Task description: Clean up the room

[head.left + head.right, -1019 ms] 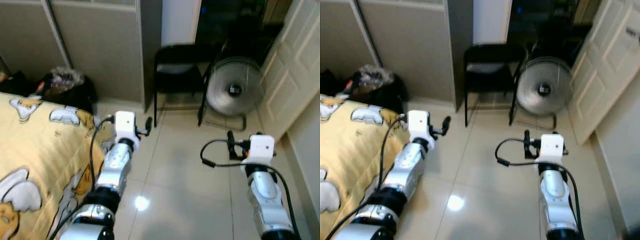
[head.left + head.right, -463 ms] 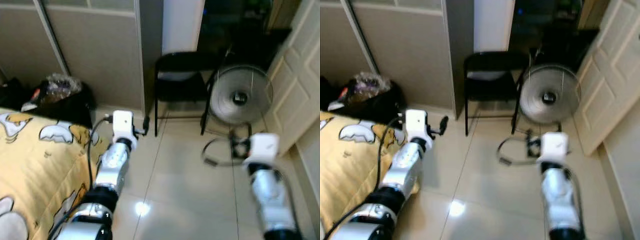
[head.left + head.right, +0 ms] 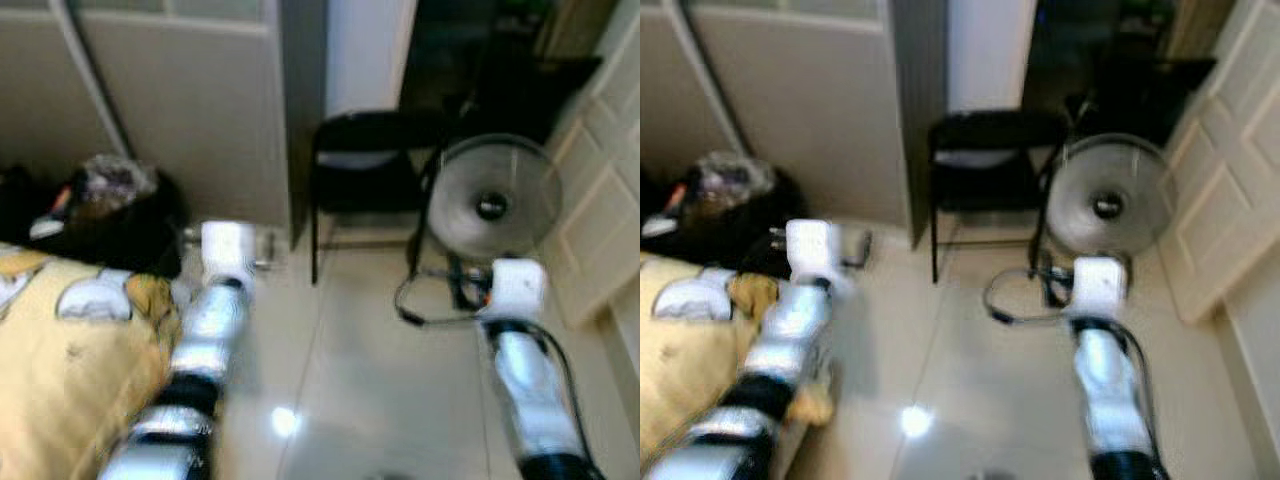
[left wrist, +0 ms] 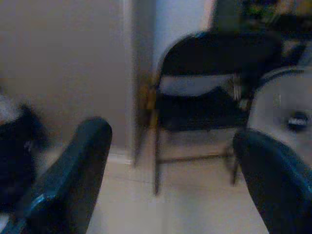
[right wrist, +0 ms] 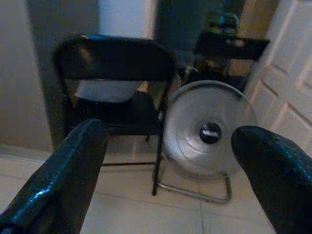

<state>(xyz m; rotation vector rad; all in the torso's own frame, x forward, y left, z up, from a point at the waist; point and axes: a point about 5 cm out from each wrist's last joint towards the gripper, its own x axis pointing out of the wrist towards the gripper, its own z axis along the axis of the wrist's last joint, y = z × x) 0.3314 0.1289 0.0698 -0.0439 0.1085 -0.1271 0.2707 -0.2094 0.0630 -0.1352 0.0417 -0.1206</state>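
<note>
both pincers spread (empty), facing chair (image 3: 365, 165), fan (image 3: 492, 200)

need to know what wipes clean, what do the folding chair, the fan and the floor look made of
Folding chair: black, thin tube legs, probably painted metal. Fan: silvery wire grille on a bent rod stand, likely metal. Floor: pale glossy tiles with grout lines and a light glare.

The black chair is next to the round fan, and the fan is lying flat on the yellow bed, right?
Not quite. The black chair is next to the round fan, but the fan isn't on the yellow bed. It stands upright on the floor on its metal stand, by the white door. The right wrist view shows this best.
</note>
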